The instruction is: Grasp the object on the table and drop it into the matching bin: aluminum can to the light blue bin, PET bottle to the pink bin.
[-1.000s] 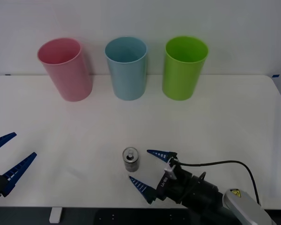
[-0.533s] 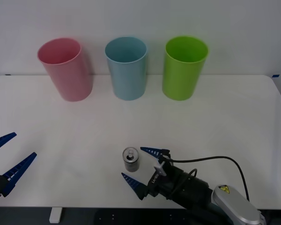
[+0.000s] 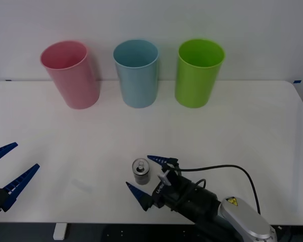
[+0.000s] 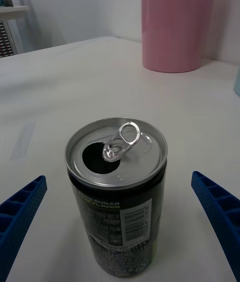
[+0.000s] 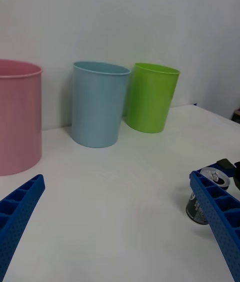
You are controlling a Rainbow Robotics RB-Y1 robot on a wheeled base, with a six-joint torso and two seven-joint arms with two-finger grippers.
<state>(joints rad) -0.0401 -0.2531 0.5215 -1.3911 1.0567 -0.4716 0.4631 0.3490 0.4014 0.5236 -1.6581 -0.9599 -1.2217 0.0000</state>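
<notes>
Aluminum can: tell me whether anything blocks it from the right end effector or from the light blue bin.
Nothing visible does. The aluminum can stands upright between the open fingers of the right end effector, with bare table all the way to the light blue bin. The left end effector sits open near the table's left edge.

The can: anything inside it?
The can stands upright on the table, tab lifted. Its opening shows only darkness, so the contents cannot be seen. The open right gripper flanks it.
</notes>
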